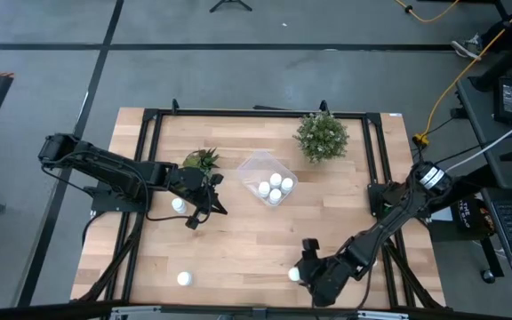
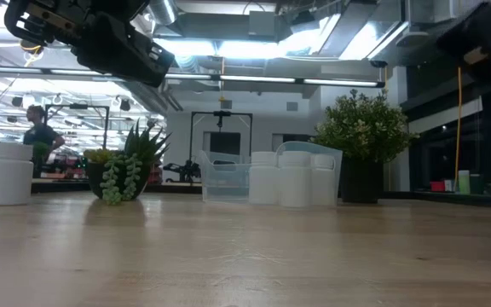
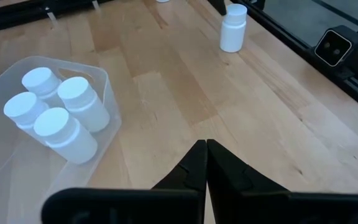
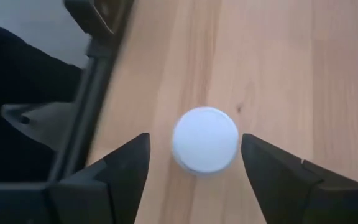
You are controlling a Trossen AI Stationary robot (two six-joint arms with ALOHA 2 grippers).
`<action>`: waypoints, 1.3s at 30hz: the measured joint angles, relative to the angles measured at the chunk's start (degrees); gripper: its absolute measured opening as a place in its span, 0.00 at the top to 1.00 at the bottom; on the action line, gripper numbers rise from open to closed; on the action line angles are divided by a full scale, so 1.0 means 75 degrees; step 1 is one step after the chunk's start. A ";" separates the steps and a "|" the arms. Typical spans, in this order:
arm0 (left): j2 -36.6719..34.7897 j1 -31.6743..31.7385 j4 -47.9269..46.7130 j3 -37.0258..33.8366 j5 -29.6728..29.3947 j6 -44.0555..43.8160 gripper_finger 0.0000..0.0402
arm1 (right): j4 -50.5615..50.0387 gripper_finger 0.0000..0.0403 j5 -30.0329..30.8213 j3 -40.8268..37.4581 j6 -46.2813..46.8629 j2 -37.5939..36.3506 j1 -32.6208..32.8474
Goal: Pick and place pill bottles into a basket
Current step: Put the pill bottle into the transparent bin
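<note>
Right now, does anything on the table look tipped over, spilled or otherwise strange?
Nothing stands out. The bottles in the basket stand upright, and so does the loose bottle between the open fingers of the right gripper. Both plants are upright. The left gripper is shut and empty.

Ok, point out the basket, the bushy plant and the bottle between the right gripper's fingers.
basket (image 1: pixel 254 165): high view, bare floor near its far-left corner.
bushy plant (image 1: pixel 322 136): high view, middle of its foliage.
pill bottle (image 4: pixel 205 139): right wrist view, centre of its cap.
</note>
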 joint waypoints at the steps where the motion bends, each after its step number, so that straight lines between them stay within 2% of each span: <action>1: 0.0000 0.0000 -0.0004 0.0000 0.0000 -0.0009 0.99 | -0.0008 0.37 -0.0003 0.0001 -0.0012 0.0054 -0.0044; 31: -0.0001 0.0000 -0.0048 0.0000 0.0000 -0.0189 1.00 | 0.0253 0.37 -0.0199 0.0004 -0.0268 0.0275 -0.0244; 35: -0.0001 0.0000 -0.0048 0.0000 0.0000 -0.0189 0.99 | 0.0248 0.42 -0.0067 0.0004 -0.0274 0.0275 -0.0245; 39: -0.0001 0.0000 -0.0048 0.0000 0.0000 -0.0187 0.99 | 0.0244 0.53 -0.0064 0.0004 -0.0274 0.0275 -0.0245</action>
